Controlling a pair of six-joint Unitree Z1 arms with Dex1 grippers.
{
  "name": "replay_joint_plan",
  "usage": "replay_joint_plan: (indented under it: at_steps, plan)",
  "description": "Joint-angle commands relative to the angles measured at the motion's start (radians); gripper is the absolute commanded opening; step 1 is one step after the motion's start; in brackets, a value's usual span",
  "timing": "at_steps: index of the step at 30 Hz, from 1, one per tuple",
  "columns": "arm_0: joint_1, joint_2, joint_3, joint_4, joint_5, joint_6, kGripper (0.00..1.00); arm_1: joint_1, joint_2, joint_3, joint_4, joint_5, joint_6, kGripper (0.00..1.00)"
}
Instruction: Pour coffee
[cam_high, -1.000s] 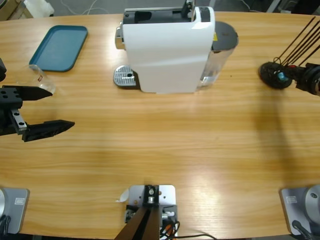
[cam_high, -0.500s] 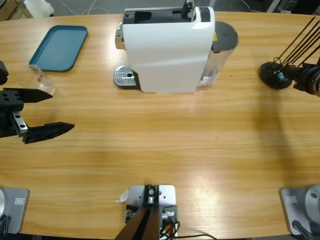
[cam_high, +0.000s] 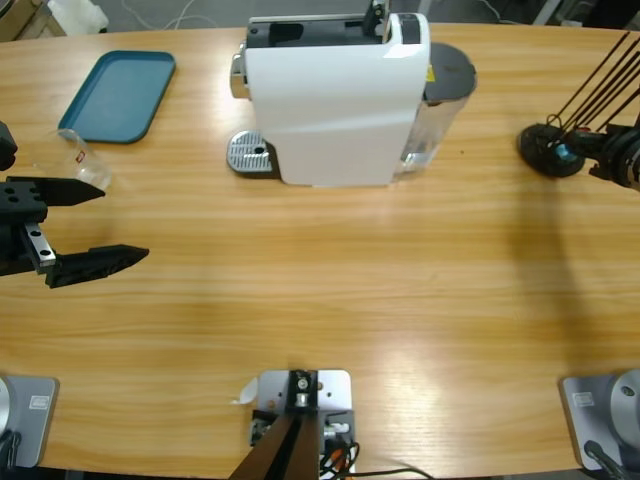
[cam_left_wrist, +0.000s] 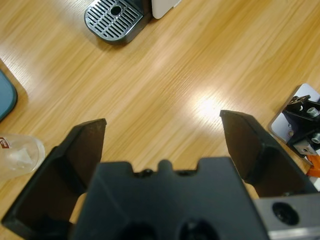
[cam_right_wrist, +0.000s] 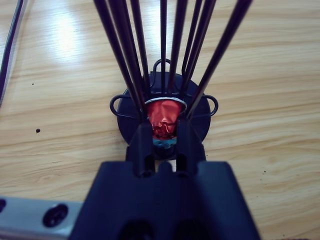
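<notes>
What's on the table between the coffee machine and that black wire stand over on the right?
Nothing: in the high view, only bare wood separates the coffee machine from the black wire stand, where the right gripper has its jaws closed on a red capsule.

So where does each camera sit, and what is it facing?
High view: fixed overhead, facing down at the table; left gripper at the left edge.
Left wrist view: looks along its open jaws at the drip tray and glass.
Right wrist view: faces the capsule holder, jaws around a red capsule.
High and left wrist views share tray and glass.
</notes>
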Motion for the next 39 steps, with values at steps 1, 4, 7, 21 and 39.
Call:
replay_joint_plan:
  at_steps: [1,4,7,21,39]
  plan:
    - [0.006,0.011,0.035,-0.006,-0.001,-0.027,0.982,-0.013,-0.115,-0.04,0.132,-0.017,-0.016,0.0]
    - [0.006,0.011,0.038,-0.007,0.0,-0.029,0.982,-0.005,-0.145,-0.076,0.184,-0.022,-0.018,0.0]
    - [0.006,0.008,0.044,-0.007,0.0,-0.03,0.982,-0.004,-0.205,-0.119,0.263,-0.032,-0.021,0.0]
    - [0.006,0.004,0.044,-0.01,-0.001,-0.032,0.982,0.046,-0.364,-0.346,0.521,-0.078,-0.042,0.0]
    - [0.006,0.003,0.04,-0.017,0.0,-0.041,0.987,0.377,-0.495,-0.526,0.754,0.255,-0.214,0.0]
